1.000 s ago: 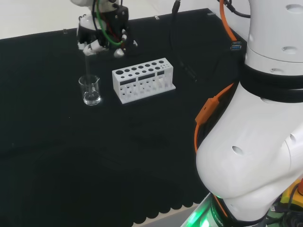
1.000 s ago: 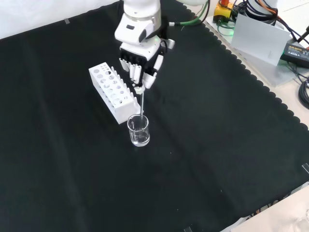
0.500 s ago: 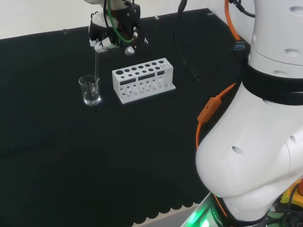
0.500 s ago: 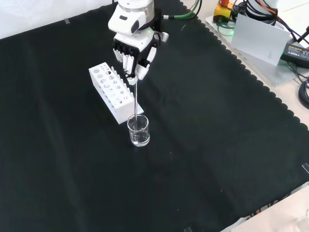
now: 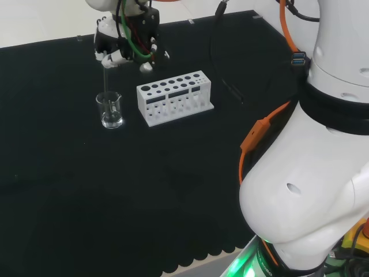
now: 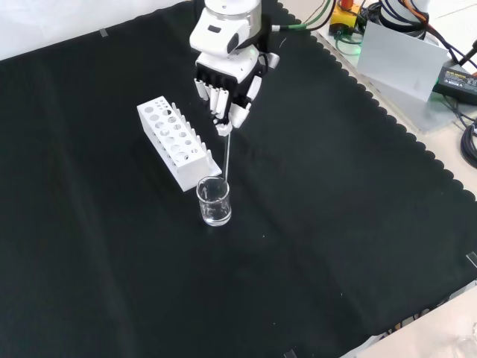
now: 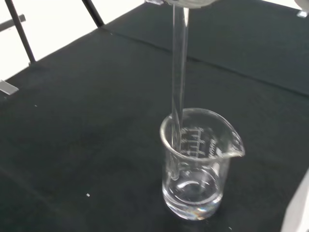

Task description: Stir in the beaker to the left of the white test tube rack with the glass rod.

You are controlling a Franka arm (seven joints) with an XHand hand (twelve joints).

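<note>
One clear glass beaker (image 6: 214, 201) stands upright on the black cloth (image 6: 335, 224), and a little clear liquid shows at its bottom in the wrist view. In the front view it sits just beside the near end of the white test tube rack (image 6: 174, 142), at about five o'clock from the rack's middle. In the head view the beaker (image 5: 109, 109) is at nine o'clock from the rack (image 5: 174, 97), with a narrow strip of cloth between them.

A thin glass rod (image 6: 226, 155) runs down into the beaker. The wrist view shows the rod (image 7: 178, 72) passing just inside the rim, against the wall opposite the pouring spout, with its lower end reaching toward the liquid. In the front view the rod leans slightly, its top tilted toward one o'clock.

The black and white hand (image 6: 227, 86) hangs above the beaker, at twelve o'clock from it in the front view, palm side down. Its fingers are curled together and pinch the top end of the rod. In the head view the hand (image 5: 124, 43) sits at about one o'clock from the beaker, with the rod (image 5: 105, 81) dropping from its fingertips.

Large white links of the arm (image 5: 311, 173) stand at three o'clock in the head view.
</note>
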